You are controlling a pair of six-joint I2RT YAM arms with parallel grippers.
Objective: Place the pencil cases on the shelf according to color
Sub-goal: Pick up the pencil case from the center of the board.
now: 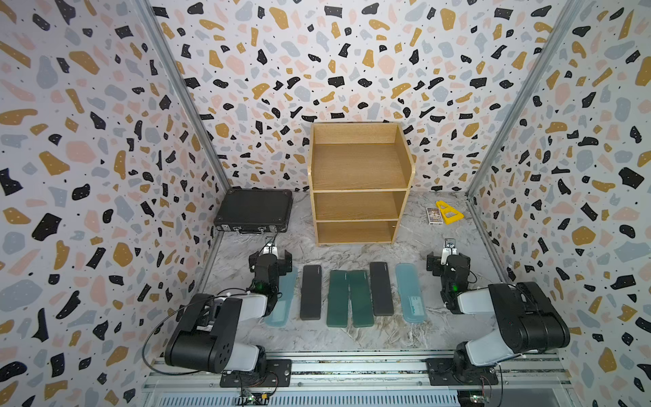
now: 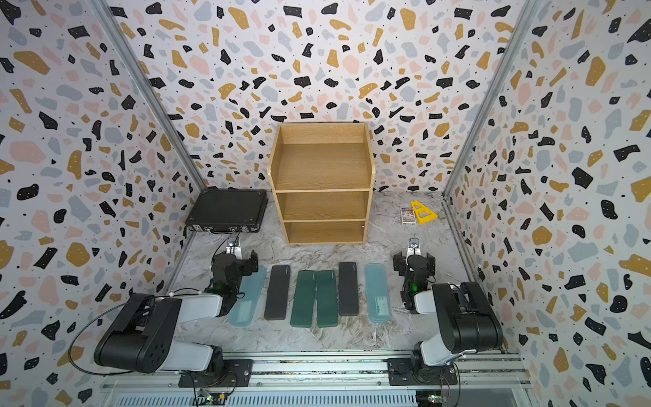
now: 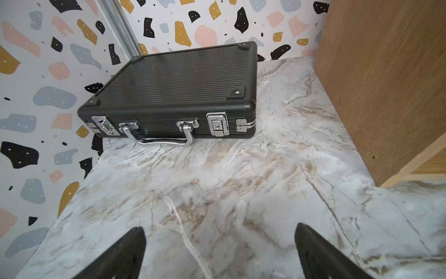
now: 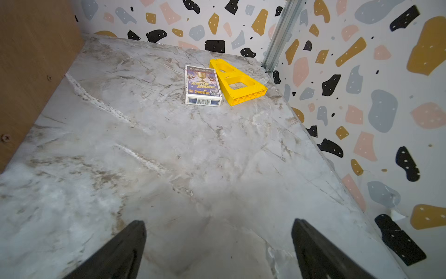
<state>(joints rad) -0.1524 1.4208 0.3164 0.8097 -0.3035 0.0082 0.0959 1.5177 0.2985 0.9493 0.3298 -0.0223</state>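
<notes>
Six pencil cases (image 1: 360,297) lie flat in a row on the marble table (image 1: 352,338), in front of the wooden shelf (image 1: 359,165). Light blue ones are at both ends, black next inward, and two dark green side by side in the middle. The left fingers (image 3: 125,256) and right fingers (image 4: 120,253) are spread wide, holding nothing.

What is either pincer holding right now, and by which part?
Nothing. The left pincer and right pincer are both open and empty above the table; all six pencil cases lie on it.
</notes>
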